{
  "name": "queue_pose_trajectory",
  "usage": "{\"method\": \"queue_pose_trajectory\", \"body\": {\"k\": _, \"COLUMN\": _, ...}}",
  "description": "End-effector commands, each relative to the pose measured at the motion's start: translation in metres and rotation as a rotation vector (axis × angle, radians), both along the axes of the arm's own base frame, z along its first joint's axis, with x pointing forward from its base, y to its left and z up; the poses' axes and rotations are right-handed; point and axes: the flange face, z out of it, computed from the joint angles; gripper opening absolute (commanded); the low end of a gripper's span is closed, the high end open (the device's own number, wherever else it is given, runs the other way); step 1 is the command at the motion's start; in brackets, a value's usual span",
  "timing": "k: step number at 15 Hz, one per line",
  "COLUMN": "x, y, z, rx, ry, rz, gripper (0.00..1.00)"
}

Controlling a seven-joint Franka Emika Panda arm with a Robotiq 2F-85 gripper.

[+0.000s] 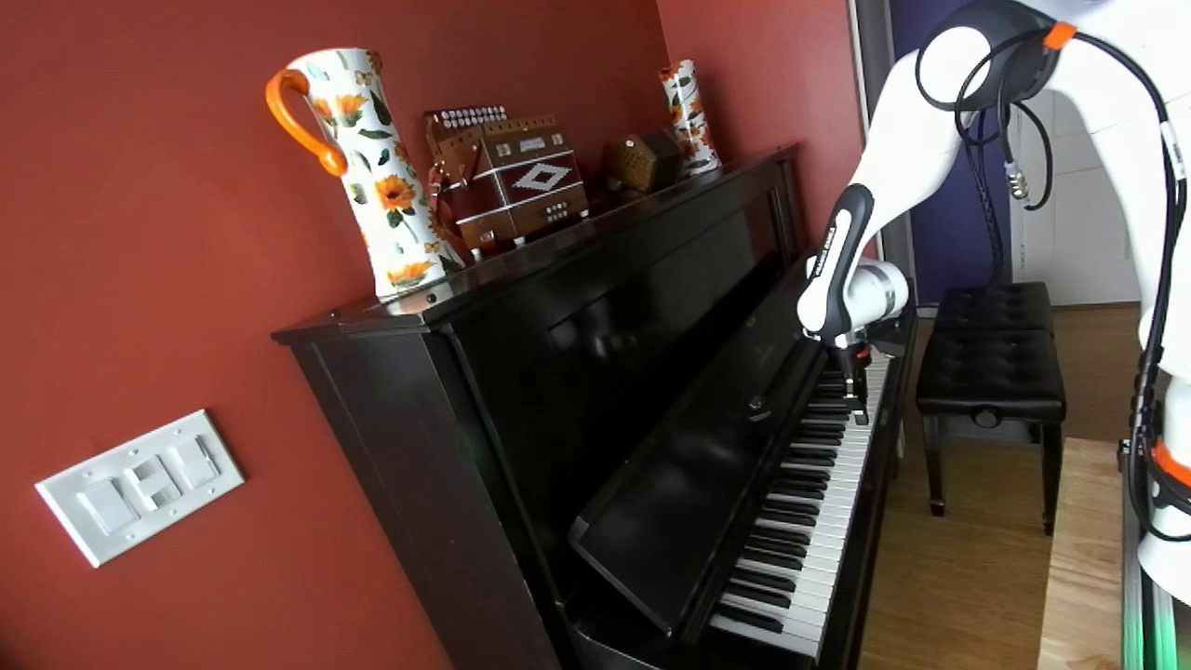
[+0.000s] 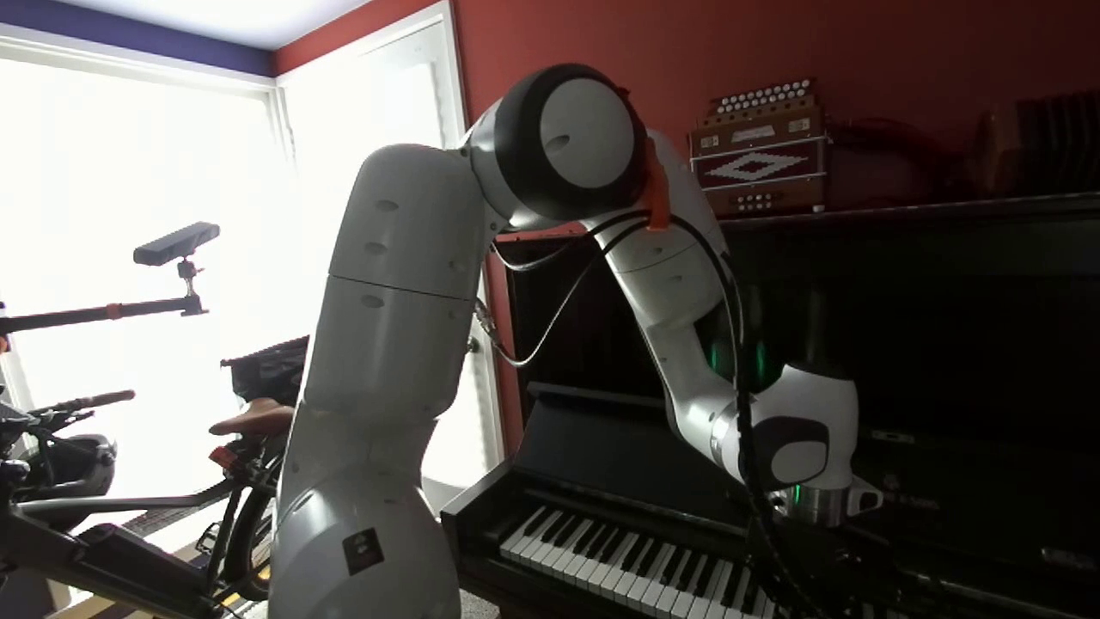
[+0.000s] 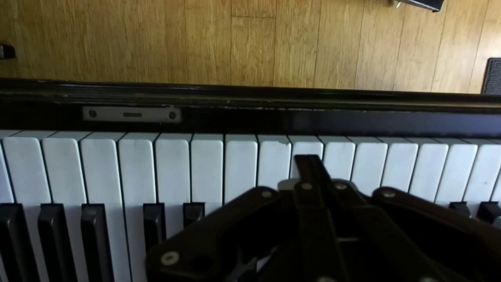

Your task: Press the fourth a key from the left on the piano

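Black and angular, the gripper (image 3: 311,166) fills the lower right of the wrist view, its jaws together, the tips over the white keys (image 3: 240,168); whether they touch one I cannot tell. In an exterior view a tall white pitcher (image 1: 377,167), painted with orange flowers and green leaves, stands at the upper left on top of the piano (image 1: 642,344); its handle is solid orange. A matching flowered vase (image 1: 690,116) stands at the upper centre. What either holds is hidden. Between them sit a brown accordion (image 1: 535,181) and a smaller squeezebox (image 1: 642,160).

The piano itself slants across the middle of that frame, a big upright in glossy near-black wood, its keyboard (image 1: 823,498) uncovered from the lower centre up towards the right. In the wrist view the keys cross the whole width: one white key shows a chipped corner, the front rail (image 3: 235,96) is scuffed along its edge, and a metal plate (image 3: 132,114) with two screws sits left of centre.
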Motion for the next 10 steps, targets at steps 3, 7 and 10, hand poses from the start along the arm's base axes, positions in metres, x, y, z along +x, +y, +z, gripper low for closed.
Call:
{"method": "queue_pose_trajectory", "body": {"k": 3, "x": 0.006, "y": -0.012, "z": -0.018, "rx": 0.005, "ry": -0.036, "rz": 0.011, "gripper": 0.00}}
{"method": "queue_pose_trajectory", "body": {"k": 7, "x": 0.008, "y": -0.019, "z": -0.026, "rx": -0.008, "ry": -0.051, "rz": 0.001, "gripper": 0.00}}
{"method": "queue_pose_trajectory", "body": {"k": 10, "x": 0.008, "y": -0.024, "z": -0.031, "rx": -0.016, "ry": -0.064, "rz": -0.007, "gripper": 0.00}}
